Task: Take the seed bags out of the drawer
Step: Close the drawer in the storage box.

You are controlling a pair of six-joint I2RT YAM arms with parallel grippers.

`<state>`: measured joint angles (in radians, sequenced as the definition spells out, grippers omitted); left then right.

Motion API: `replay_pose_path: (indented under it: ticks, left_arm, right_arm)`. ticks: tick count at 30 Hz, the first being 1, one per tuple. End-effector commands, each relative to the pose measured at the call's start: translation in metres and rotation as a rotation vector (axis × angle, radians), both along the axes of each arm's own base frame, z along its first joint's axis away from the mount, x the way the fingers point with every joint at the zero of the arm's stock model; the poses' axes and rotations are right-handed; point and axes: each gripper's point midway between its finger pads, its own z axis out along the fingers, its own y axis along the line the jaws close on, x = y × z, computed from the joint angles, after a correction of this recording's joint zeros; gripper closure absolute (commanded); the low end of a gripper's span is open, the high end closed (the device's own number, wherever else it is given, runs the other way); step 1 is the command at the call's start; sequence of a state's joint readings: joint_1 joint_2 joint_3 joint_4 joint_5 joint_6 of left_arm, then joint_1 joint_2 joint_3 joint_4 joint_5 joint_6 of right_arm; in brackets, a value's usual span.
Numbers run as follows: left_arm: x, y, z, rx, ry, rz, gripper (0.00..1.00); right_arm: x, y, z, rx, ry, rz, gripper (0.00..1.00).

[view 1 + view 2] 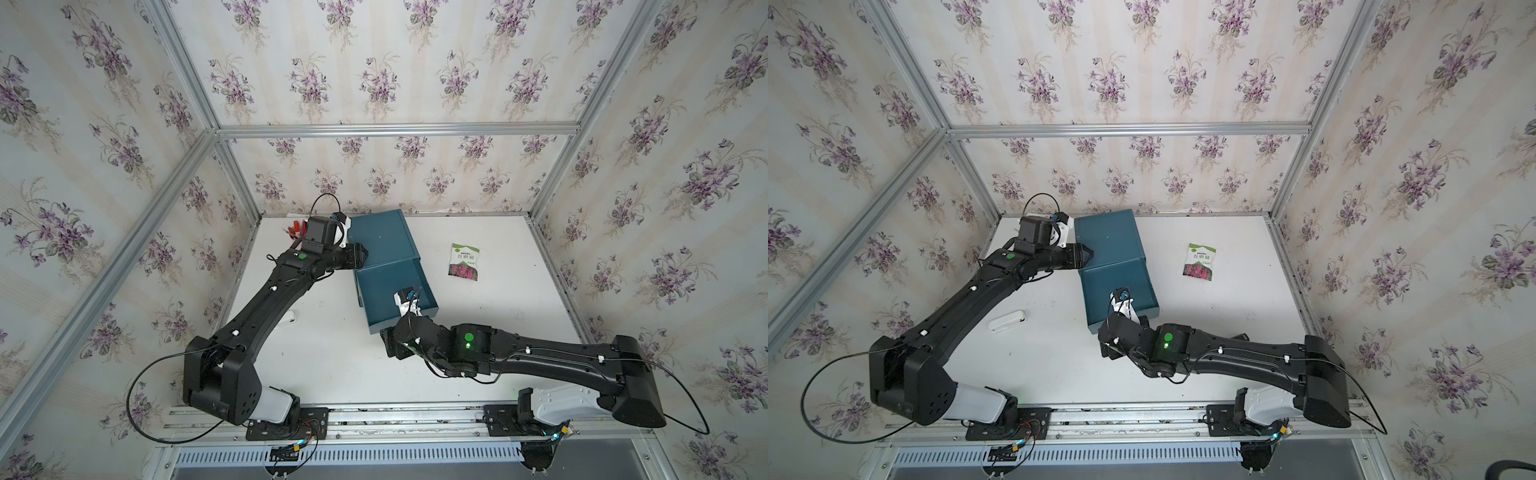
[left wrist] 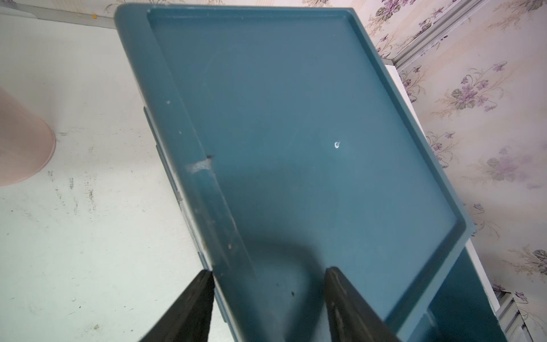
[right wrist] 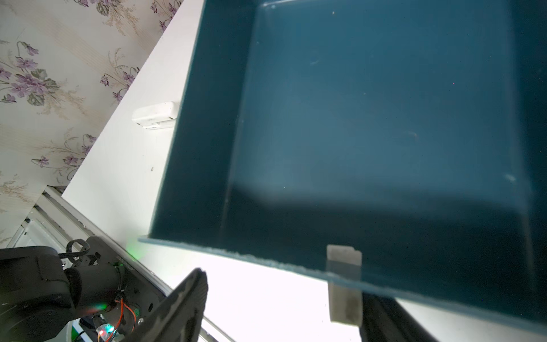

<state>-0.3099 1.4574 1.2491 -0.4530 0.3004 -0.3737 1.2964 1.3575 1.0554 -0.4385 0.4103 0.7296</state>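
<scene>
One seed bag (image 1: 464,262) (image 1: 1200,262), white-green with red flowers, lies flat on the table to the right of the teal cabinet (image 1: 382,237). The drawer (image 1: 374,286) is pulled out toward the front; its floor (image 3: 370,118) shows bare, with no bag in it. My right gripper (image 3: 284,284) is open at the drawer's front wall, one finger beside the white pull tab (image 3: 344,284). My left gripper (image 2: 270,274) (image 1: 361,255) is open, straddling the cabinet's left rim, with one finger against its side and the other over its top.
A small white case (image 1: 1007,321) (image 3: 155,114) lies on the table left of the drawer. A pink cup (image 2: 20,142) with red things in it (image 1: 293,228) stands at the back left, behind the left wrist. Wallpapered walls close in three sides.
</scene>
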Motion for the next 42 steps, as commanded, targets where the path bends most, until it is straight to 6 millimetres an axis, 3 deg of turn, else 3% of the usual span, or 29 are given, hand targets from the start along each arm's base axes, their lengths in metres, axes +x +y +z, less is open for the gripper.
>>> replay_pose_path:
  ticks: [1,19,42]
  left_arm:
    - [-0.027,0.013,-0.034,0.092,0.156,-0.011,0.38]
    - [-0.029,0.013,-0.035,0.085,0.163,-0.007,0.38]
    - [-0.031,0.015,-0.038,0.082,0.182,0.013,0.38]
  right_arm:
    - [0.012,0.009,0.017,0.041,-0.08,-0.013,0.21]
    - [0.051,0.015,0.025,0.046,-0.167,-0.028,0.23]
    - [0.137,0.019,0.03,0.117,-0.274,-0.095,0.24]
